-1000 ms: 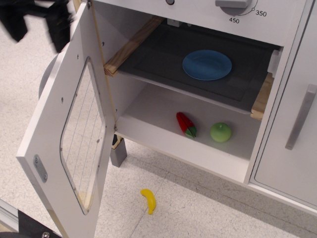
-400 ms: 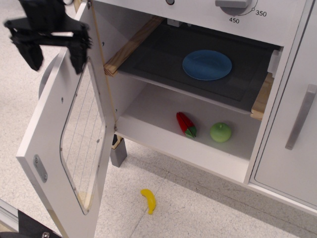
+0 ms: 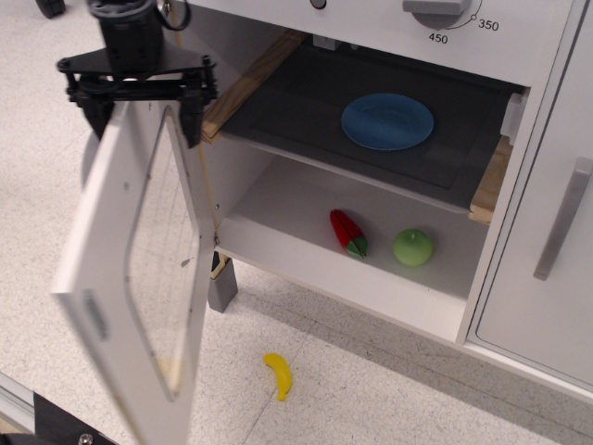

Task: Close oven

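Note:
The white toy oven [image 3: 371, 295] stands open. Its big door [image 3: 104, 269], with a wire-lined window [image 3: 157, 250], swings out to the left and looks blurred. My black gripper [image 3: 142, 119] is open over the door's top edge, one finger [image 3: 93, 113] on the outer side and one on the inner side. The door's horizontal handle is hidden. A dark tray [image 3: 306, 111] in the oven holds a blue plate [image 3: 387, 121]. The numbered dial [image 3: 435, 9] is at the top.
A red-and-green toy vegetable [image 3: 348, 232] and a green apple [image 3: 413, 247] lie on the oven floor. A yellow banana [image 3: 278, 375] lies on the ground in front. A narrow cabinet door with a vertical grey handle [image 3: 562, 218] is at the right.
My gripper has moved right and down from the upper left onto the door's top edge. The door has swung a little towards the oven.

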`<state>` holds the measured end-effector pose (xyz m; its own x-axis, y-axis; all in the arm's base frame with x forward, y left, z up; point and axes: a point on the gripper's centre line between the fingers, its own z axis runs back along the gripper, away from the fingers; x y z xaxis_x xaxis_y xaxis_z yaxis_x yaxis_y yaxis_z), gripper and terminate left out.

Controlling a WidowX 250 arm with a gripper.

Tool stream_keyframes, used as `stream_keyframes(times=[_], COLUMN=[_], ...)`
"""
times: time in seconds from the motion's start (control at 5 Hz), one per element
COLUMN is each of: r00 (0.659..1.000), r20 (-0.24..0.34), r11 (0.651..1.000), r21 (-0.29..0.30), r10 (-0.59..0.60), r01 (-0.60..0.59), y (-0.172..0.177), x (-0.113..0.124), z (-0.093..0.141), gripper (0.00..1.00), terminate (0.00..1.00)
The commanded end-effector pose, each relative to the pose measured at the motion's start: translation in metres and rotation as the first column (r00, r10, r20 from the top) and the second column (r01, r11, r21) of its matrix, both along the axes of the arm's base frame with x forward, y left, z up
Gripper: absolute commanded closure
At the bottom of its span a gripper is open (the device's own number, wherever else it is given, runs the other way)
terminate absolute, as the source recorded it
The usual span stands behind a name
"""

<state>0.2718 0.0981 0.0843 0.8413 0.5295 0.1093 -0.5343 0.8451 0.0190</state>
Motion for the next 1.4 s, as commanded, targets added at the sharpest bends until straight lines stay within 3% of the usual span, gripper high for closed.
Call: stream_keyframes(times=[0.0,0.6,0.8,1.0,1.2], r00=[0.994,0.978,0.976,0.972,0.970], r20=[0.040,0.105,0.156,0.219,0.234], r11=[0.993,0.982,0.986,0.991,0.986], r21=[-0.055,-0.071,-0.091,-0.123,-0.137], r10=[0.105,0.183,0.152,0.084,-0.063], r01=[-0.102,-0.176,-0.139,-0.057,0.097], y=[-0.058,-0.106,-0.112,-0.114,-0.118], x=[0.024,0.067,0.068,0.060,0.036], z=[0.020,0.013,0.030,0.061,0.076], gripper=[0.00,0.00,0.00,0.00,0.00], terminate=[0.00,0.00,0.00,0.00,0.00])
